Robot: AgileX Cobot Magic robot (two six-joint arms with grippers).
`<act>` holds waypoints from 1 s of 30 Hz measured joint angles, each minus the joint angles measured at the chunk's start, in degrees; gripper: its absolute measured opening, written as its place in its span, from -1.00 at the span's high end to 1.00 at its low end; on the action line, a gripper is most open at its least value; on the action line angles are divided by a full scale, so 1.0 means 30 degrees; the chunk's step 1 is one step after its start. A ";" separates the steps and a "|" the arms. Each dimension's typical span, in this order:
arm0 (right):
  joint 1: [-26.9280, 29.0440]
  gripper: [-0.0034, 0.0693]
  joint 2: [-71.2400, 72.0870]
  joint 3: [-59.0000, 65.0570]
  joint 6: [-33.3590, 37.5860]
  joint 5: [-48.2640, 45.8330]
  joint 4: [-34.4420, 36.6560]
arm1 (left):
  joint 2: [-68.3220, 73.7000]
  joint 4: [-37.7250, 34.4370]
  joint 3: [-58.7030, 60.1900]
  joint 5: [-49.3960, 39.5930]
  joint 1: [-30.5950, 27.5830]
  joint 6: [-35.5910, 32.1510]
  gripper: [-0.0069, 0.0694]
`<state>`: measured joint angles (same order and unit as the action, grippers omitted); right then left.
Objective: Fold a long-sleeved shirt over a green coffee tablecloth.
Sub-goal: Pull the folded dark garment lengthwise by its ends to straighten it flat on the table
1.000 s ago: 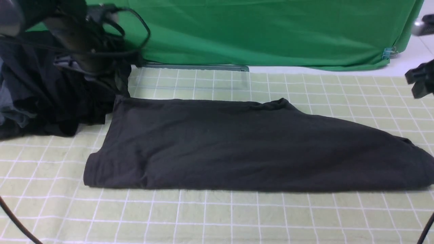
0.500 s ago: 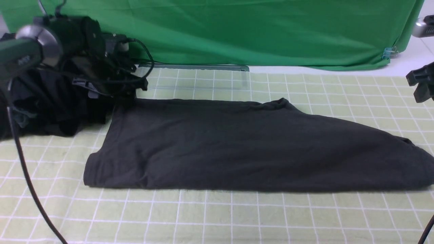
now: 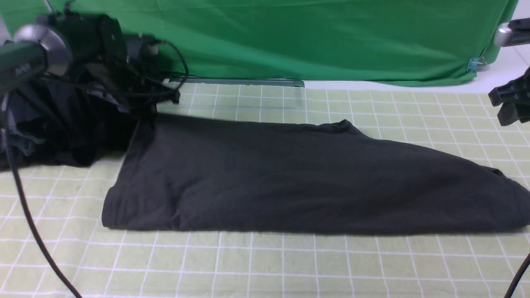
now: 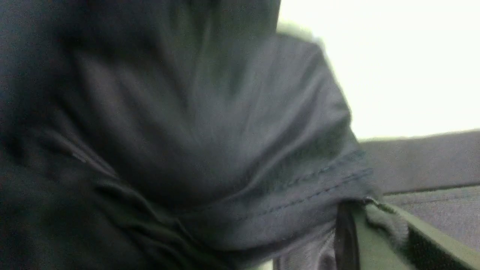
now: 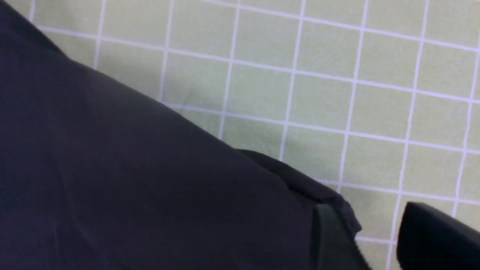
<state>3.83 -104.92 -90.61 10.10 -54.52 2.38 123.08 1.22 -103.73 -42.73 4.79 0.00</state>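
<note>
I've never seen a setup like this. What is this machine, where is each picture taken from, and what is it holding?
This is a robot with two arms, each ending in a claw. The wide picture looks forward from between the arms; the other two come from cameras on the wrists. A grey long-sleeved shirt, folded into a long band, lies on a pale green checked tablecloth. A heap of darker clothes sits at the far left, with plain green fabric hanging behind. The left claw is shut on the shirt's far left corner; its camera shows mostly blurred cloth. The right claw hovers open near the shirt's right end, holding nothing.
</note>
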 joint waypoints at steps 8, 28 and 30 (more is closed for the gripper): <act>-0.0307 0.21 0.0000 0.0000 0.0023 0.0147 0.0009 | -0.0307 0.0000 -0.0089 0.1103 0.0000 0.0000 0.77; 0.3043 -0.25 -0.1173 0.0000 -0.0867 -0.1885 0.1387 | -0.2095 0.0566 -0.0659 -0.2919 -0.0022 0.2007 -0.17; 0.3087 -0.33 -0.1880 0.0000 -0.0736 -0.1855 0.1614 | -0.2157 -0.0910 -0.0622 -0.4008 -0.0022 0.0865 0.10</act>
<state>13.09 -110.56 -90.61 7.89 -60.09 7.22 116.61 -1.51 -105.59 -54.75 4.72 2.60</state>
